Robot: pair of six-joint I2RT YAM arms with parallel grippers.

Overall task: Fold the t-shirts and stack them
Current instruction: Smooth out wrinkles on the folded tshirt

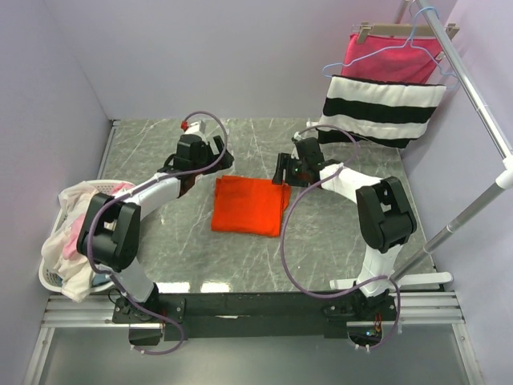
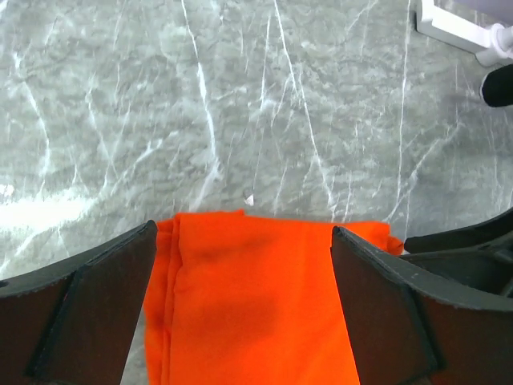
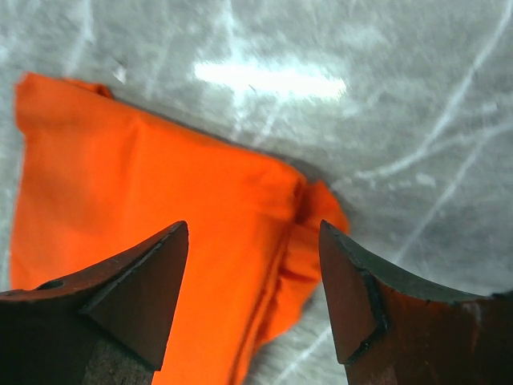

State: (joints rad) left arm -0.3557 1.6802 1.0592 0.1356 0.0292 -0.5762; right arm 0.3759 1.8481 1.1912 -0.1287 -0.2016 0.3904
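Orange-red t-shirt (image 1: 247, 205) lies folded beside both released jaws; only overhead shows the basket (image 1: 48, 281) of clothes.

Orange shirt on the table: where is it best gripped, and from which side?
Probably at its far edge, near the two corners, coming down from above. The orange shirt lies flat on the table, folded in layers, so only an edge gives the jaws cloth to pinch.
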